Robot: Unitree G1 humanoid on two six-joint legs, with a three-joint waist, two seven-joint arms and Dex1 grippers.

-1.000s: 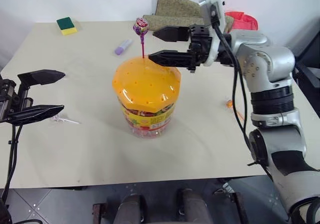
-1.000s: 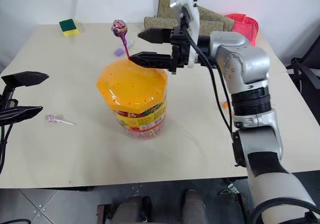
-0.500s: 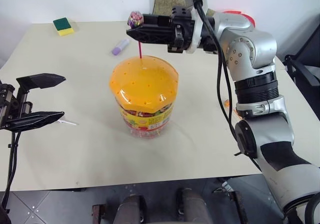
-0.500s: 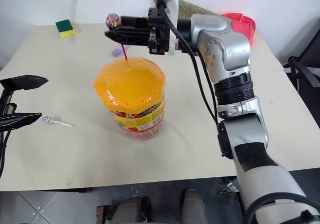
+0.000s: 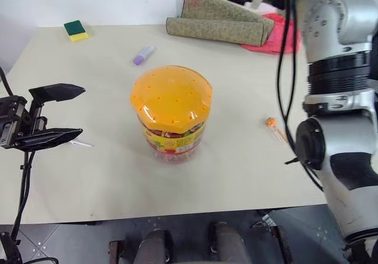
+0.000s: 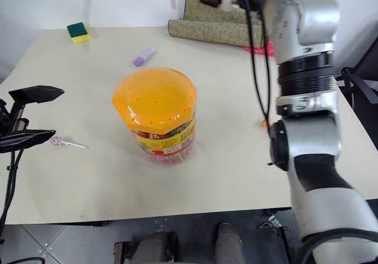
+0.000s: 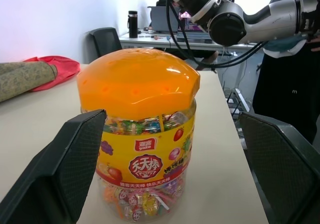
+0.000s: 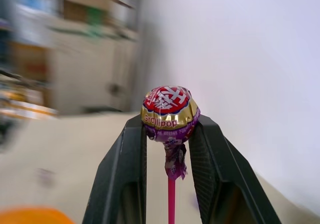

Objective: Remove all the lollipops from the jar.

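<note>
Two black fingers of the right gripper (image 8: 169, 134) were clenched on a purple lollipop (image 8: 169, 108), well above the table (image 5: 106, 175); the left gripper (image 5: 66, 113) stood open beside the lidded jar (image 5: 171, 113), mid-table, not touching

Bare table (image 5: 236, 157) rings the jar (image 5: 171, 113), its lid unobstructed.

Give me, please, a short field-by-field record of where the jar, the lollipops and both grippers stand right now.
jar: upright mid-table, orange lid on, no stick showing in its holes
purple lollipop: clamped in the right gripper, pink stick hanging down
silvery-pink lollipop: lying on the table by the left gripper
orange lollipop: lying on the table
left gripper: open, empty
</note>
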